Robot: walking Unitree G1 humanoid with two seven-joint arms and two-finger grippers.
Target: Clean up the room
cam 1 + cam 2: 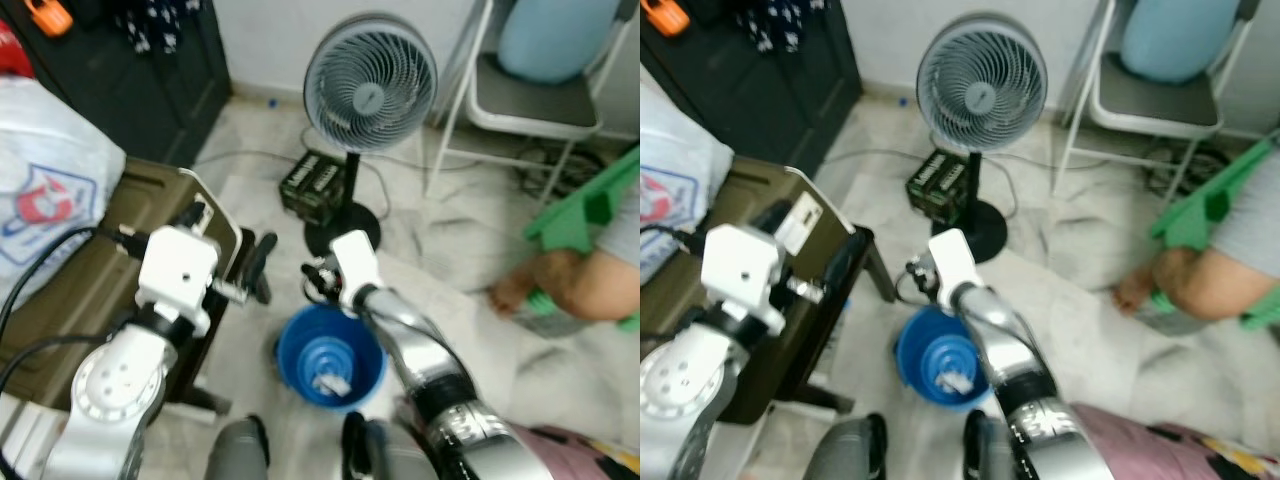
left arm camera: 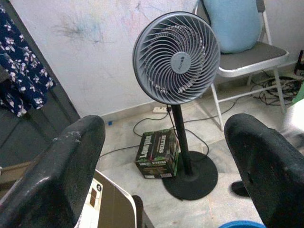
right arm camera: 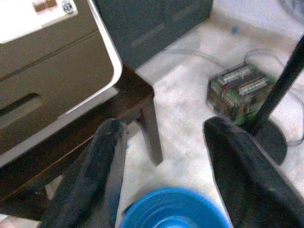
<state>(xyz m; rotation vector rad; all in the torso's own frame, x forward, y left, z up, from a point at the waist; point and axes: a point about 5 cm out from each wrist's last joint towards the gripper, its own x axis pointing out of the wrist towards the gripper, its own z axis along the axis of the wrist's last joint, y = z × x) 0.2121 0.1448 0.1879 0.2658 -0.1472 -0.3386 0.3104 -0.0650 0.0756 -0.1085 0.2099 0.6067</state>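
Marble floor [image 1: 450, 250], cluttered: standing fan [image 1: 368, 80], blue bucket [image 1: 330, 365] at my feet. My right end effector [image 3: 161, 161] hovered above it, fingers spread, empty; left end effector [image 2: 166, 156] off to the left, also open and empty. Bucket judged light, rigid plastic; grip the rim.

A pale marble-patterned floor [image 1: 450, 260] runs up to a scuffed white wall [image 2: 95, 57], with a dark cabinet [image 1: 170, 80] in the corner to the left and a cable trailing across the tiles. A grey pedestal fan [image 1: 368, 80] stands on a round black base near the wall, a small dark printed box [image 1: 315, 183] touching its pole, and to the right is a white metal folding chair [image 1: 530, 110] carrying a light blue cushion [image 2: 232, 23]. On the left a dark low table [image 3: 128, 95] bears an olive-brown appliance with a white edge [image 3: 57, 61].
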